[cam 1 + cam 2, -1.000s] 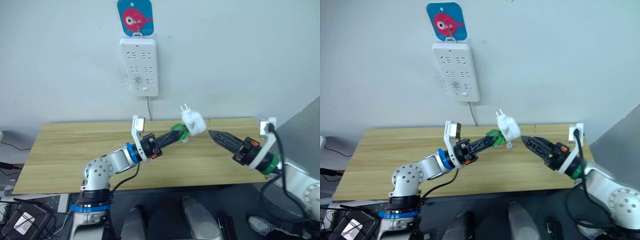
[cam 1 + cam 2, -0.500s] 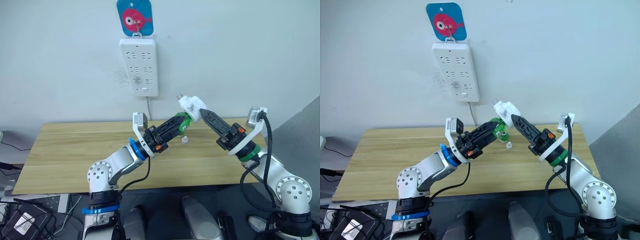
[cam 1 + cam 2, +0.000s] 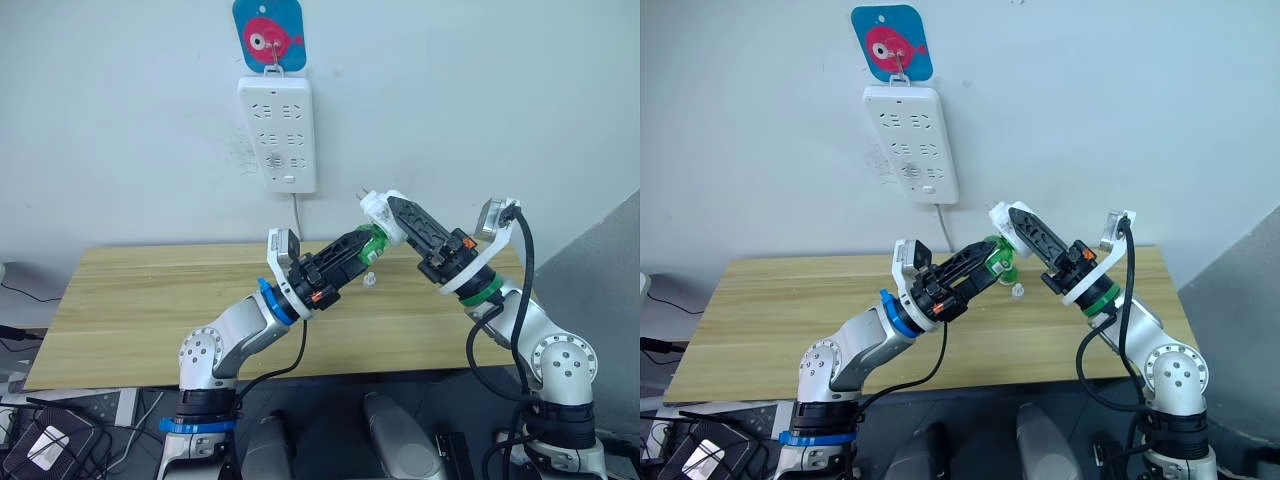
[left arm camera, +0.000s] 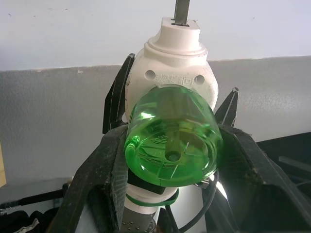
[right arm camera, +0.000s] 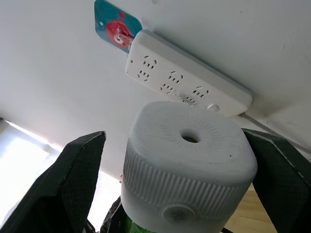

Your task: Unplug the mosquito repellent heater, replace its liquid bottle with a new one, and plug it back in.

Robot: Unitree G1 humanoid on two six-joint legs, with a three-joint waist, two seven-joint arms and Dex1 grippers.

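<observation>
The mosquito repellent heater point(image 3: 380, 212) is a small white rounded unit held in the air above the table, its metal prongs point(image 4: 182, 9) pointing up toward the wall. A green liquid bottle point(image 3: 368, 240) is attached under it. My left gripper point(image 3: 360, 245) is shut on the green bottle point(image 4: 172, 141). My right gripper point(image 3: 393, 207) is open, one black finger point(image 5: 73, 194) on each side of the heater point(image 5: 189, 155), very close to its sides. The round hole in the heater's top faces the right wrist camera.
A long white power strip point(image 3: 278, 135) hangs on the wall under a blue fish hanger point(image 3: 270, 32), its cord running down behind the wooden table point(image 3: 150, 290). A small clear object point(image 3: 369, 280) lies on the table below the grippers.
My right gripper rose from the table's right side and moved in until its fingers straddle the heater. The left arm lifted the bottle and heater slightly higher.
</observation>
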